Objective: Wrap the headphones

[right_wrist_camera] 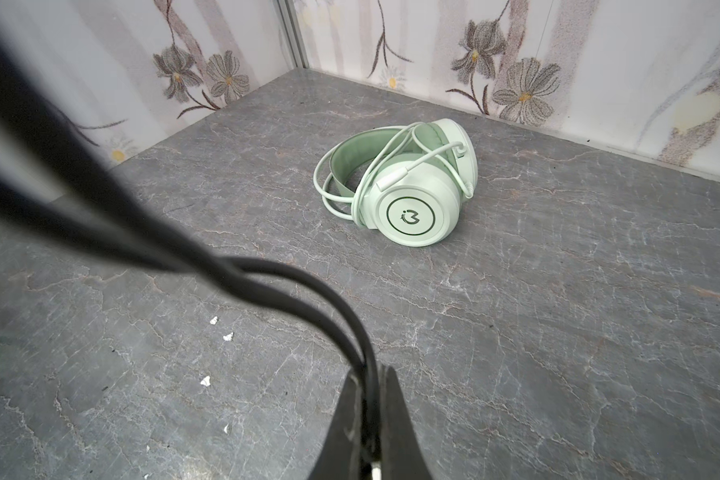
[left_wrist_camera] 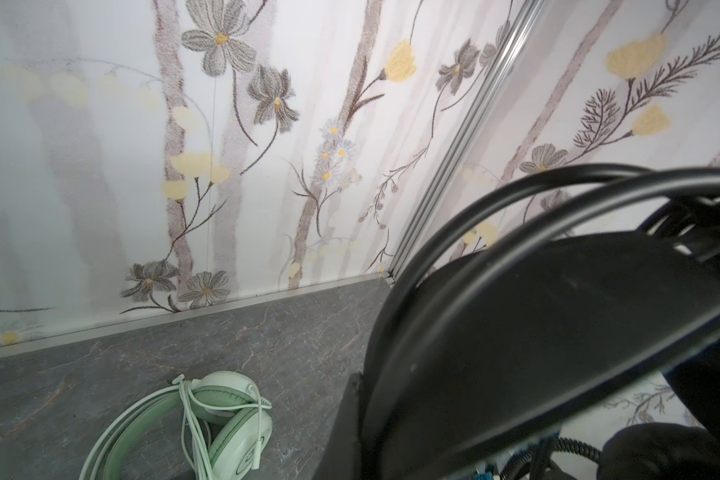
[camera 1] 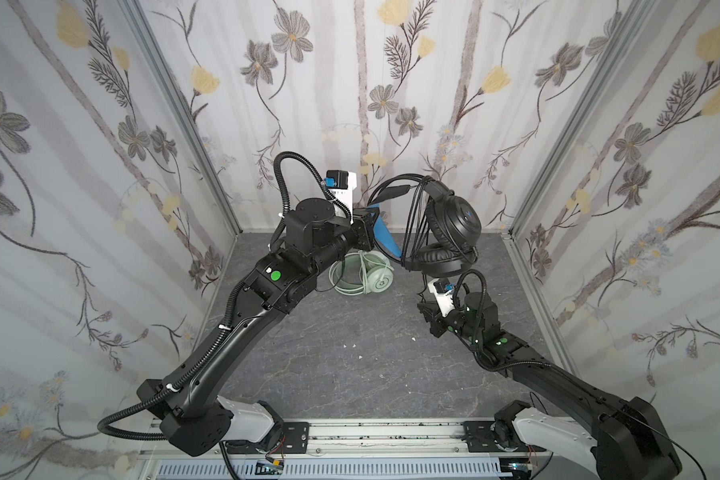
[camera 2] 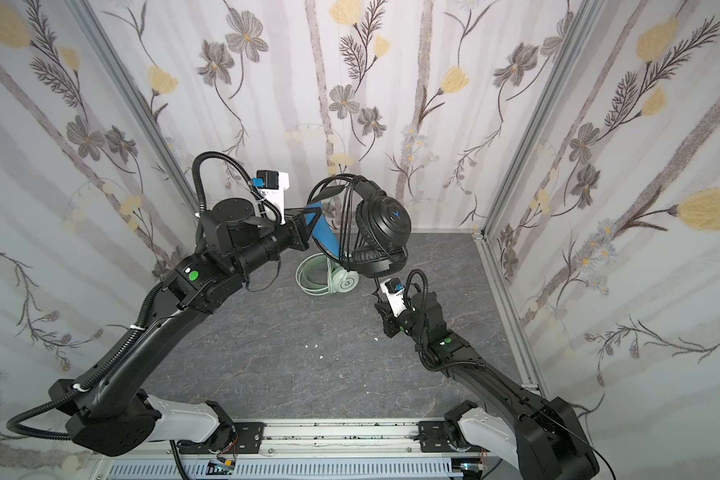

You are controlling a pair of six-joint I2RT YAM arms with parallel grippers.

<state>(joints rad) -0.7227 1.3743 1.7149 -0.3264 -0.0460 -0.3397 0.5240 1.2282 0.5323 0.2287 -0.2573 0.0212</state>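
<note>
The black headphones (camera 1: 454,220) (camera 2: 385,220) hang in the air near the back wall, earcups out to the right. My left gripper (camera 1: 374,220) (camera 2: 310,224) (left_wrist_camera: 366,399) is shut on their headband, which shows blue on the inside. Loops of black cable (camera 1: 416,216) drape over the band and run down to my right gripper (camera 1: 424,309) (camera 2: 381,309) (right_wrist_camera: 371,374), which is shut on the black cable (right_wrist_camera: 267,282) low over the table. The mint-green headphones (camera 1: 360,274) (camera 2: 329,276) (left_wrist_camera: 225,424) (right_wrist_camera: 408,191) lie on the table with their pale cable wound around them.
Grey marble-look table (camera 1: 350,353) enclosed by floral walls on three sides, with metal corner posts (camera 1: 192,120). A few small white specks (right_wrist_camera: 215,332) lie on the table. A metal rail (camera 1: 371,436) runs along the front edge.
</note>
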